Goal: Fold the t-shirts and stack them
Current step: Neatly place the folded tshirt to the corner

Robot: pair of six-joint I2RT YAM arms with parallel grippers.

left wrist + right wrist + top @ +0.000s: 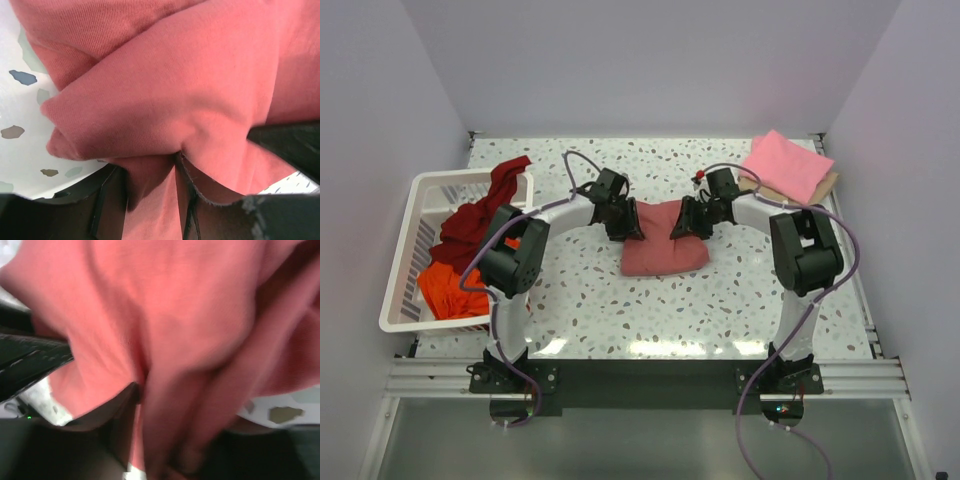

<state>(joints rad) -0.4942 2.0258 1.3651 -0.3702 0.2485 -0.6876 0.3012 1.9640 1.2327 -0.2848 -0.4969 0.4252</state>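
There were five t-shirts, one basket and two arms. The white slatted basket (402, 245) stood at the 9 o'clock edge of the speckled tabletop (580, 300). It held two of the shirts. The dark maroon t-shirt (480, 215) lay in its far part, with one end hanging over the rim toward 1 o'clock. The orange t-shirt (450, 290) lay crumpled in its near part. The bright pink t-shirt (785, 165) was folded flat on top of a folded tan one in the corner at 2 o'clock, well apart from the others. The rose-red t-shirt (665, 252) lay as a thick folded bundle in the middle of the tabletop, between the two arms.

The left fingers (290, 145) were at the 10 o'clock corner of this bundle. In the left wrist view they were partly closed and clamped on the rose-red cloth, which was gathered into a deep crease between them. The right fingers (30, 357) were at the 2 o'clock corner of the same bundle. The right wrist view was blurred, but the rose-red cloth ran down between them in a pinched fold, so they also gripped it.
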